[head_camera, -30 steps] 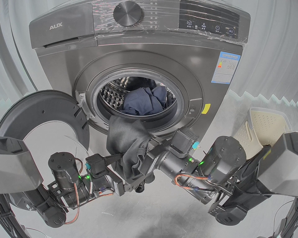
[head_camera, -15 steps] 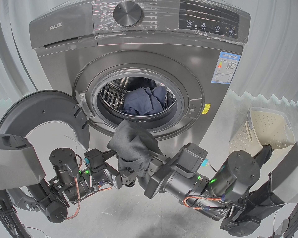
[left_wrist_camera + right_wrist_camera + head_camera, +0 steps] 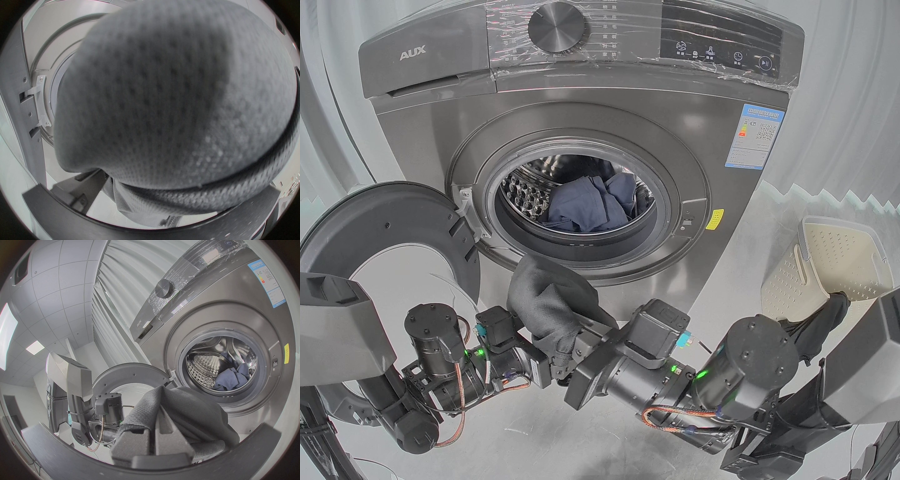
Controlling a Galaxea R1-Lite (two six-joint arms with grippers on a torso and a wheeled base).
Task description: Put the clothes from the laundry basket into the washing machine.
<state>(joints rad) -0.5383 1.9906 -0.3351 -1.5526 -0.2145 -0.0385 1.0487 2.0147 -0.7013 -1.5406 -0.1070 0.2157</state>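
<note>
A dark grey garment (image 3: 550, 300) hangs bunched just below the washing machine's drum opening (image 3: 519, 231). My right gripper (image 3: 570, 350) comes at it from the right and is shut on it; the right wrist view shows its gripper (image 3: 155, 433) closed, with the garment (image 3: 187, 408) draped over the fingers. My left gripper (image 3: 549, 370) sits under the cloth from the left, open, one finger (image 3: 82, 195) showing beneath the garment (image 3: 175, 93), which covers its camera. Blue clothes (image 3: 590, 206) lie inside the drum. The cream laundry basket (image 3: 837, 262) stands at the right.
The round machine door (image 3: 381, 225) is swung open to the left, close to my left arm. Another dark garment (image 3: 822, 325) hangs over the basket's front edge. Bare grey floor lies in front of the machine.
My right arm drew back from the drum's rim, then shifted left, so the grey garment now hangs lower and farther left. The left gripper stayed beneath the cloth.
</note>
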